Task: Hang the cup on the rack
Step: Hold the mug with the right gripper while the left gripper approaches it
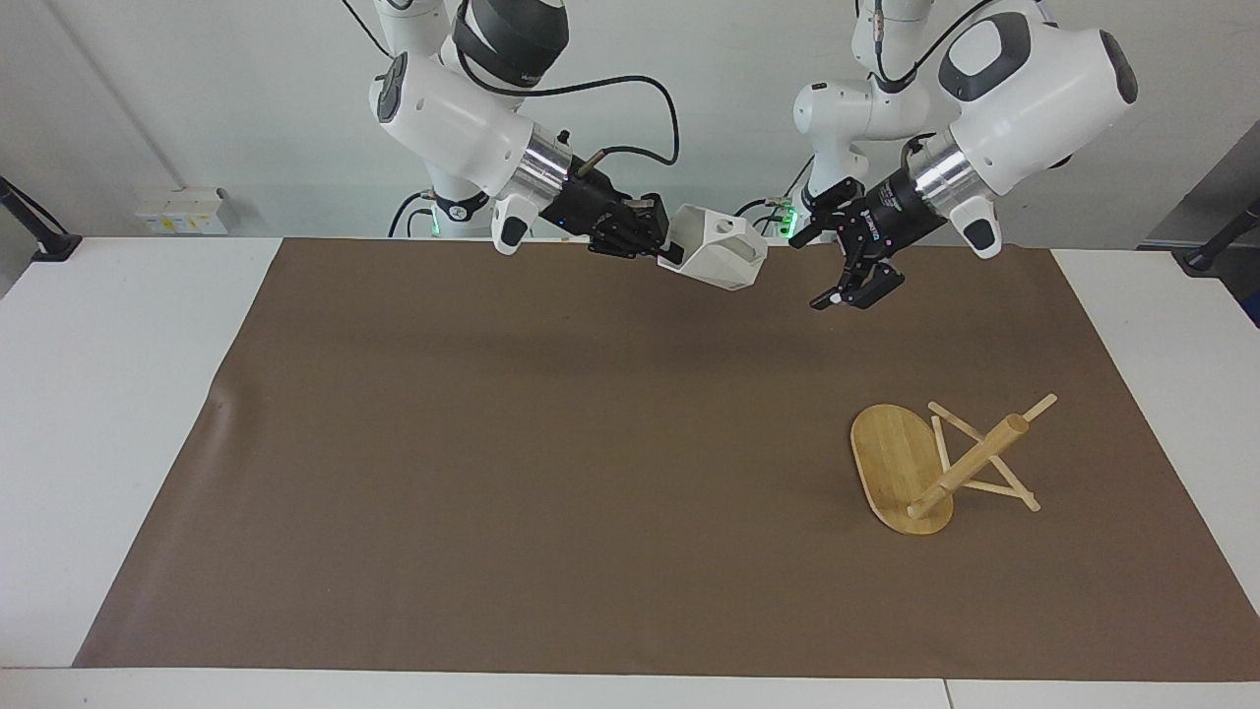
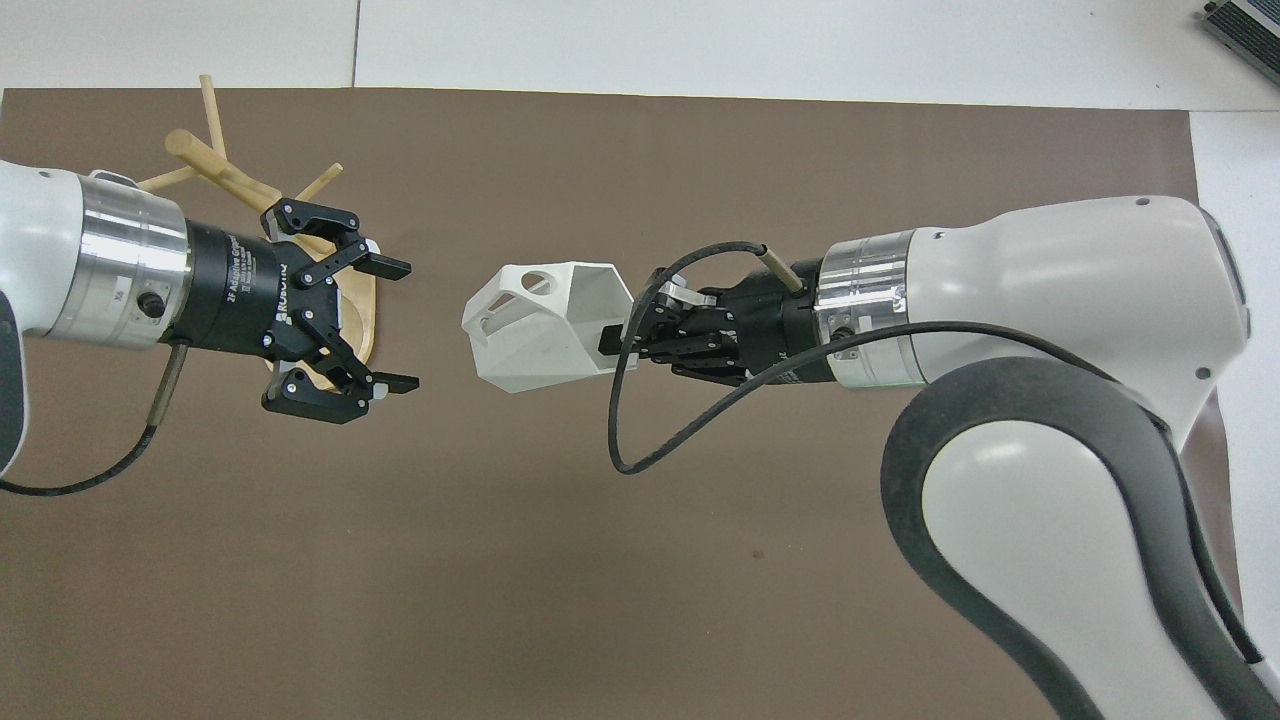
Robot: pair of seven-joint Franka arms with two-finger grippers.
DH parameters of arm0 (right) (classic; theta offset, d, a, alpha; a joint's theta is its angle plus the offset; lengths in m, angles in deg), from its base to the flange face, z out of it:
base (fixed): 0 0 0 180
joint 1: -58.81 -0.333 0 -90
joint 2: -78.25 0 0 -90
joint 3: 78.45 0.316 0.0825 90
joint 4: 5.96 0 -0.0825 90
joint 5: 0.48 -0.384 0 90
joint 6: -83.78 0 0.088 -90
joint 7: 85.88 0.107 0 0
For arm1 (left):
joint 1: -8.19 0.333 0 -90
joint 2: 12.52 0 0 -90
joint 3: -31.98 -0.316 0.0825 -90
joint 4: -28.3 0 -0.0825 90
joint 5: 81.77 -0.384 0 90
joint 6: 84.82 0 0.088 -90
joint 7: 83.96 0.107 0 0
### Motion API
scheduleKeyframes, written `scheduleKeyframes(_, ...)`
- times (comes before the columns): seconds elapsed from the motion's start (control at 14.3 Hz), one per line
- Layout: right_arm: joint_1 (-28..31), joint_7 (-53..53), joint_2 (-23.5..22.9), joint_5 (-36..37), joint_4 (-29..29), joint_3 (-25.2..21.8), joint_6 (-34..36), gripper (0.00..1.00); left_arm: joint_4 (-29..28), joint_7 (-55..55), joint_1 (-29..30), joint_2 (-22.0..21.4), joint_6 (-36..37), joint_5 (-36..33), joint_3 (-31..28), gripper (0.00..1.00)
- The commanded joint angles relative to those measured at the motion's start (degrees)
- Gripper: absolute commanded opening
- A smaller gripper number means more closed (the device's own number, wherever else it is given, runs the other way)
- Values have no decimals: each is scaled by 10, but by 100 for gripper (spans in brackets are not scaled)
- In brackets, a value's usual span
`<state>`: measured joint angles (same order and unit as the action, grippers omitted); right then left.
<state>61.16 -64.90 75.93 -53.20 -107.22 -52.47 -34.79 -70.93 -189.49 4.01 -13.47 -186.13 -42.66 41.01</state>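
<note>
A white faceted cup (image 1: 726, 259) (image 2: 535, 330) hangs in the air over the brown mat, tilted on its side. My right gripper (image 1: 667, 253) (image 2: 615, 342) is shut on the cup's thin rim. Level with the cup, my left gripper (image 1: 813, 271) (image 2: 404, 325) points at it with fingers spread open and nothing between them; a small gap separates the two. The bamboo rack (image 1: 970, 461) (image 2: 205, 158) lies tipped over on the mat toward the left arm's end, resting on the edge of its oval base (image 1: 891, 458) (image 2: 362, 305) and on its pegs. In the overhead view the left gripper covers much of the base.
A brown mat (image 1: 512, 473) covers most of the white table (image 1: 108, 394). A black cable (image 2: 640, 450) loops from the right wrist below the cup.
</note>
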Motion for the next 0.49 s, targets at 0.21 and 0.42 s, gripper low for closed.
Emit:
scheduleKeyframes(0.21, 5, -78, 8, -15, -10, 4, -11, 0, 5, -35, -3, 4, 37, 18, 5, 100)
scheduleKeyframes(0.42, 5, -80, 8, -15, -11, 4, -11, 0, 4, -39, -1, 1, 35, 22, 25, 100)
